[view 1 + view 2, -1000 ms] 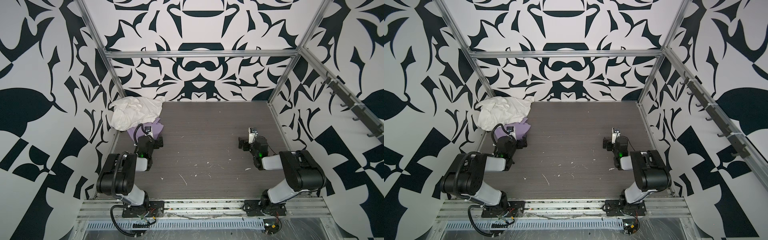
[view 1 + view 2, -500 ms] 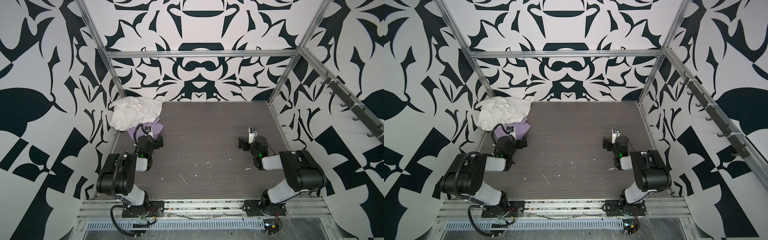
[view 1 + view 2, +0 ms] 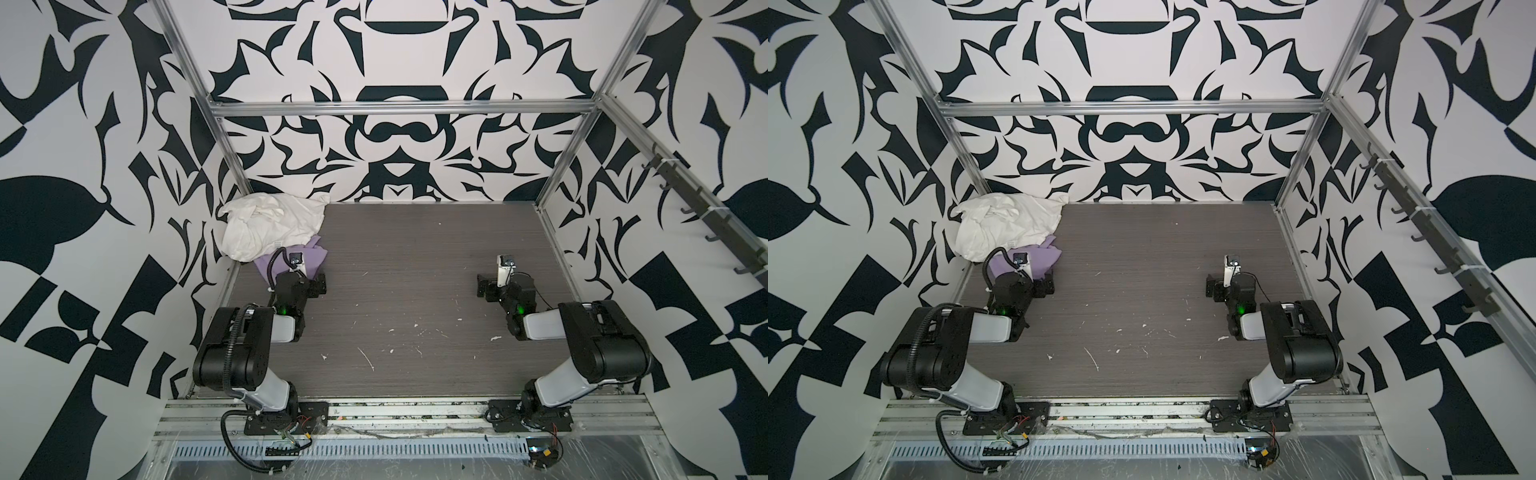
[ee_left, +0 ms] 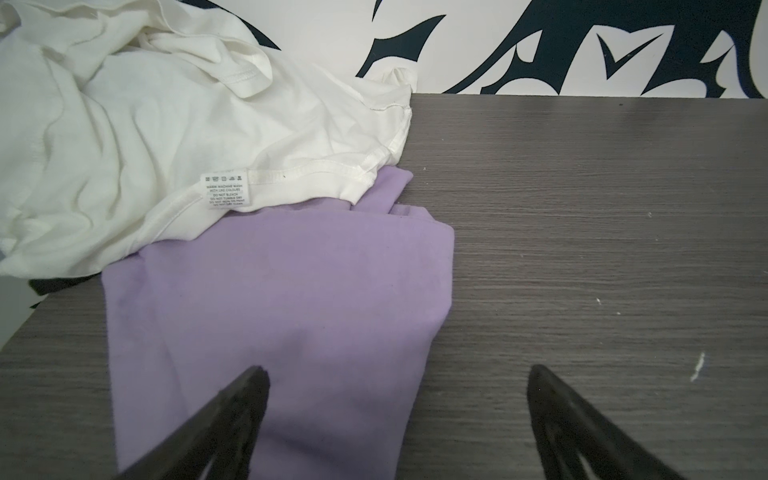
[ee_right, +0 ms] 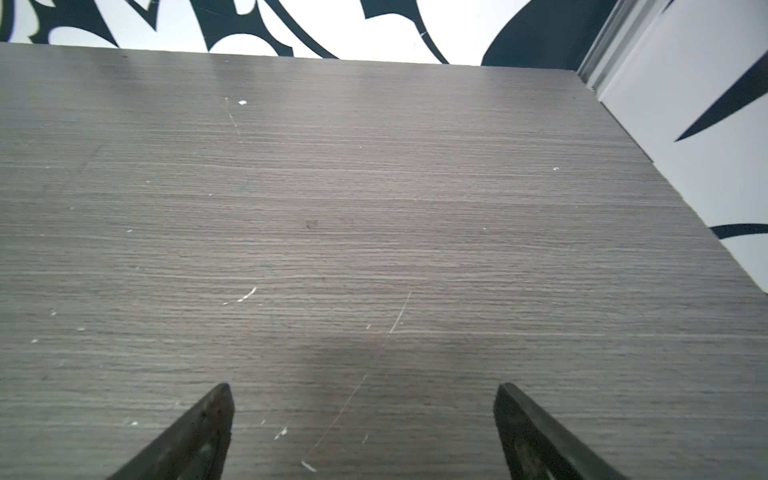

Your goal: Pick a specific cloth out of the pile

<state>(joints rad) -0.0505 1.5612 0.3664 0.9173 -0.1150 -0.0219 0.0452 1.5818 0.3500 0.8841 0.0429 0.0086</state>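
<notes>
Tabletop [image 3: 415,270]: pile [image 3: 270,224] in far-left corner, white garment [image 4: 145,124] on top. Lilac cloth [image 4: 291,299] at pile's near edge, far end tucked under white hem, rest flat. Left hand [image 4: 397,370] wide open, empty, poised over cloth's edge; right hand [image 5: 361,386] wide open, empty, well apart. Step: pre-grasp. Next: left drops, pinches lilac only, drags clear of white

Top views overhead (same table [image 3: 415,270]); wrists low, forward.

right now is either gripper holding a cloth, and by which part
Nothing is held. The left gripper is open, poised at the edge of the lilac cloth without closing on it. The right gripper is open over the table.
</notes>
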